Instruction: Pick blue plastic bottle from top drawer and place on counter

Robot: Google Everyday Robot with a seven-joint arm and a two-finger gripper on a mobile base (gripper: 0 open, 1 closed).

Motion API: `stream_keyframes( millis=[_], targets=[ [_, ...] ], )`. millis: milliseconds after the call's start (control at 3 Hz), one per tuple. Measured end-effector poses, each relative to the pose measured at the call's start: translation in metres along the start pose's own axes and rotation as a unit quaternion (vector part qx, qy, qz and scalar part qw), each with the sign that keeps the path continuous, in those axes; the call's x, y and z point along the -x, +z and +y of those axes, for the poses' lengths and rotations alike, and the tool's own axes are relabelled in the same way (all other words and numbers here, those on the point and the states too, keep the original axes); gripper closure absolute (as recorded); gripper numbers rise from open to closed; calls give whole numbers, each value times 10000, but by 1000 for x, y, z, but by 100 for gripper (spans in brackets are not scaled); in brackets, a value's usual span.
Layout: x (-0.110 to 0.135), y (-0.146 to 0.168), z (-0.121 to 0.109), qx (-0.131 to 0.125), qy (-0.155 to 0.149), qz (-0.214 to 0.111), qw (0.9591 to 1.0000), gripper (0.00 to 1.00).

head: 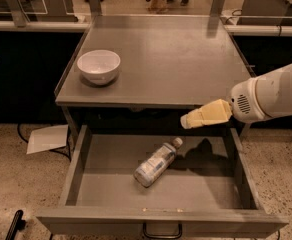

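The blue plastic bottle [156,162] lies on its side in the open top drawer [81,159], white cap pointing up and right. The drawer's dark loop handle [162,231] shows at the front. My gripper [187,121], with yellowish fingers, reaches in from the right on a white arm [266,96]. It hovers above the drawer's back right part, just in front of the counter's [171,54] front edge, up and to the right of the bottle's cap and apart from it. It holds nothing.
A white bowl [98,66] stands on the counter's left front part. A sheet of paper [47,138] and a dark cable lie on the speckled floor at the left. Dark cabinets flank the counter.
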State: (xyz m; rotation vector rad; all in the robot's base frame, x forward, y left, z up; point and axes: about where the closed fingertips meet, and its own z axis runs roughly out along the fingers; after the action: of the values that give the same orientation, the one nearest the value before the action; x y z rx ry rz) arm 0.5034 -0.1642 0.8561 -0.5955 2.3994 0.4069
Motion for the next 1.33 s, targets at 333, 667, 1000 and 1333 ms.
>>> stream_keyframes(
  millis=[333,667,1000,1333],
  targets=[
    [-7,3,0,-2,179,-151,9997,0],
    [-30,38,-3,326,950,-217,9947,0],
    [-51,77,0,674,1767,-208,9817,0],
    [-75,141,28,1054,2290,325,9672,0]
  ],
)
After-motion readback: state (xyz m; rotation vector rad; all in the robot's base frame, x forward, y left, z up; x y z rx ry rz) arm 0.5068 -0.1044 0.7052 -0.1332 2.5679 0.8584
